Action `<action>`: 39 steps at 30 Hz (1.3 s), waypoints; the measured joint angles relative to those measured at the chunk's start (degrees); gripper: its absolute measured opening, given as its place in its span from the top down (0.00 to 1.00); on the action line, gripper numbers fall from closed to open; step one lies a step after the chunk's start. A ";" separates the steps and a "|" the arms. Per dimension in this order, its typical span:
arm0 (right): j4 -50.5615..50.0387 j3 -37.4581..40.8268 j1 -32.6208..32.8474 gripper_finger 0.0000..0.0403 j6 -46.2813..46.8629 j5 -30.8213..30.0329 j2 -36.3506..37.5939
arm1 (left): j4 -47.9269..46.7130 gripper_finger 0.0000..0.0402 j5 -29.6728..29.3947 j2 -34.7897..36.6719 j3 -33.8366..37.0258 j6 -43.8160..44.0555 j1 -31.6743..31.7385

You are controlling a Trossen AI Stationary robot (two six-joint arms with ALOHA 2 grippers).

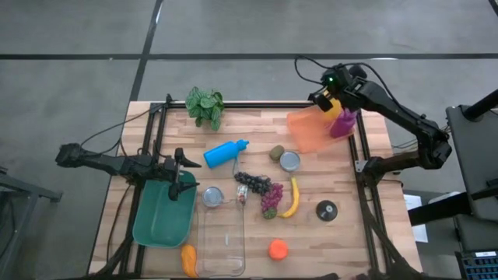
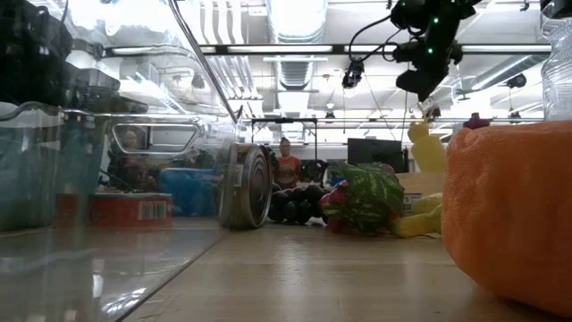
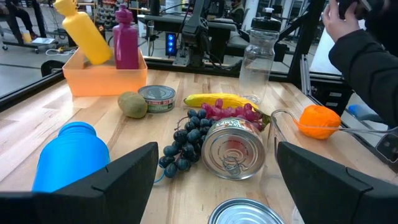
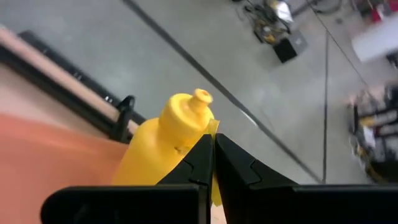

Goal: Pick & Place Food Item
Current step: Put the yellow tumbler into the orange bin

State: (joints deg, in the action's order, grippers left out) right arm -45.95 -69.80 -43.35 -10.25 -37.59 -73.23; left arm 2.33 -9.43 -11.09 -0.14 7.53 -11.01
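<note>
Surface: wooden tabletop [image 1: 342, 187] on a grey floor.
Yellow bottle [image 4: 163, 146]: leaning in the orange bin [image 1: 307, 131] near the far right corner, beside a purple bottle [image 1: 343, 123].
Right gripper [image 4: 212, 163]: above the bin, fingers pressed together against the yellow bottle's neck; no clear grip on it.
Left gripper [image 3: 214, 177]: spread wide, holding nothing, over the green tray [image 1: 159, 222] at the left edge.
Middle: blue bottle [image 1: 226, 152], kiwi [image 1: 276, 152], cans, grapes [image 1: 261, 187], banana [image 1: 292, 198].
Near edge: orange [image 1: 278, 249], clear box [image 1: 222, 241].
Beyond the table: a dark sleeve [image 3: 364, 59].
</note>
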 joint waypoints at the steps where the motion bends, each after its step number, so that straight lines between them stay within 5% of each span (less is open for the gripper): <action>1: 0.00 0.00 0.02 0.97 -1.60 0.32 0.00 | 0.02 0.16 0.00 0.00 0.00 0.00 -0.01; 17: -3.25 -1.77 -0.31 0.97 -24.48 6.18 0.52 | 0.01 0.16 -0.01 -0.02 0.00 0.00 -0.01; 39: -8.15 -2.58 -3.90 0.97 -24.73 6.15 0.30 | 0.00 0.16 0.00 0.00 0.01 0.00 -0.01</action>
State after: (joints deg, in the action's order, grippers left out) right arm -54.10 -72.38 -47.25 -34.98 -31.44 -72.93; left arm 2.33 -9.43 -11.09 -0.13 7.53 -11.02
